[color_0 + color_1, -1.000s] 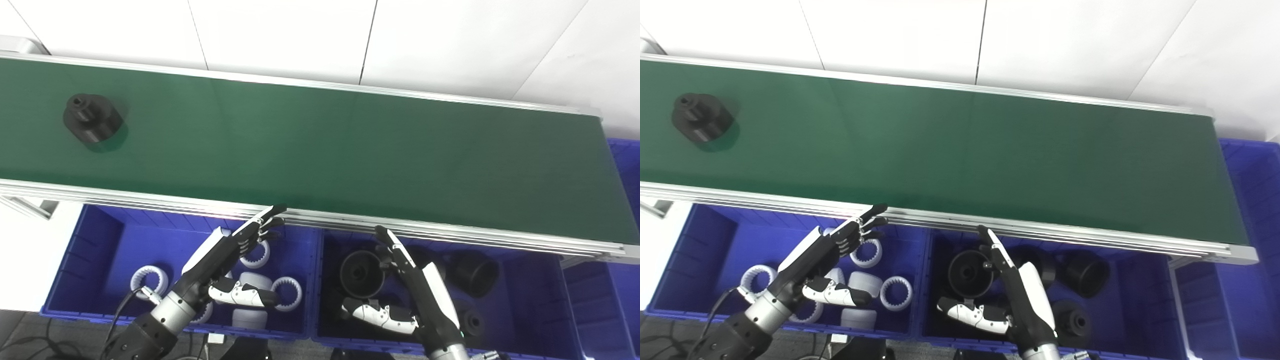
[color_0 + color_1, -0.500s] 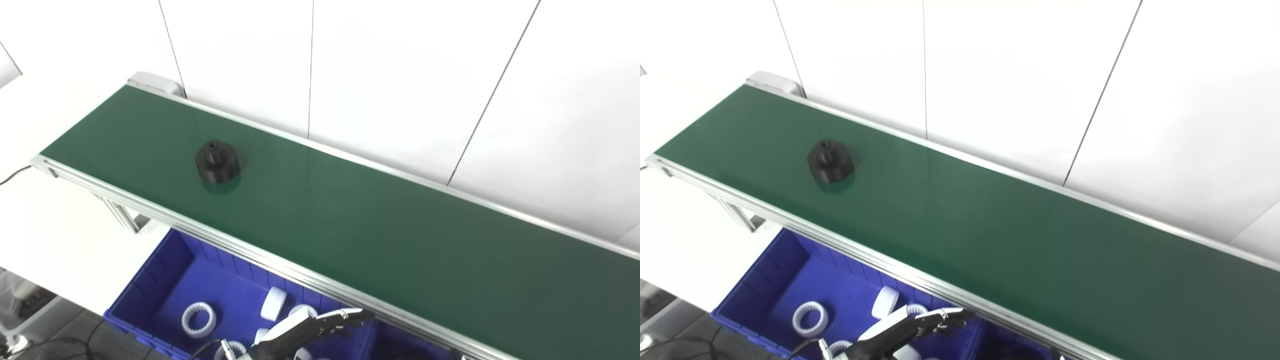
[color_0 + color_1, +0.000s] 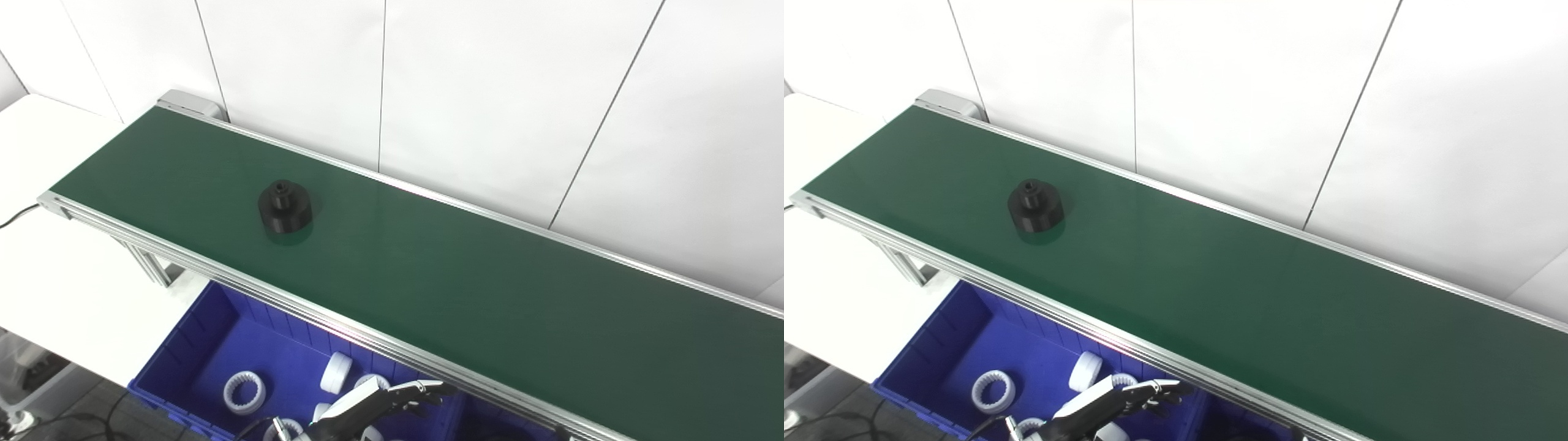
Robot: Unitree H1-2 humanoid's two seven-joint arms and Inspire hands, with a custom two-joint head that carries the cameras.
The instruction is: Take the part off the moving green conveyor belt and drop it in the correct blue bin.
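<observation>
Left eye view shows the left hand at the bottom edge, over the blue bin. Its fingers are stretched out and a little apart, and it holds nothing. The fingertips point toward the metal rail of the conveyor but are not touching it. The right hand is outside both views. White toothed rings lie in the bin under the hand. On the green conveyor belt, well apart from the hand, the black part stands upright, toward the belt's far left end.
</observation>
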